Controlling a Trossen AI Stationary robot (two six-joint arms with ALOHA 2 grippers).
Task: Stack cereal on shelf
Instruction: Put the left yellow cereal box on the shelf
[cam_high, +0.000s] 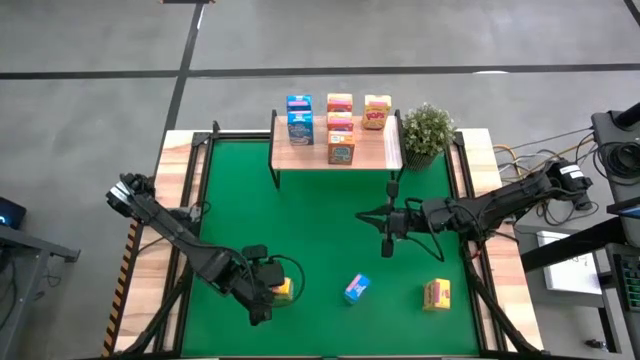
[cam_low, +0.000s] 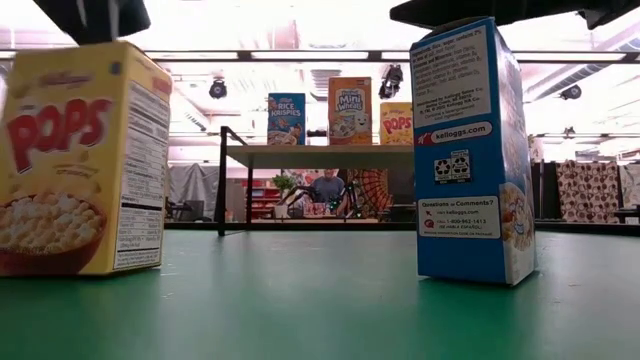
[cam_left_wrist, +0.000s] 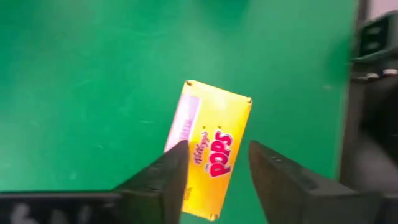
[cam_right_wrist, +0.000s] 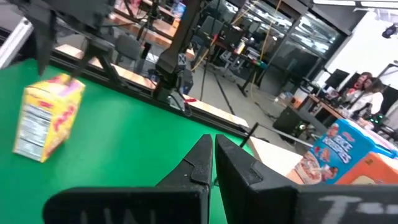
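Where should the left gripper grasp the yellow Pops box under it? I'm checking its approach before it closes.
Across the two long narrow sides, from above. The yellow Pops box sits below the open fingers of the left gripper, which do not yet straddle its width.

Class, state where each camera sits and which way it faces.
High: overhead, facing down; both arms, light-wood shelf.
Low: table level, facing the shelf; dark shapes at top.
Left wrist: above yellow cardboard Pops box; open left gripper.
Right wrist: across green mat; shut right gripper.
Shared: high and left wrist both show that box.
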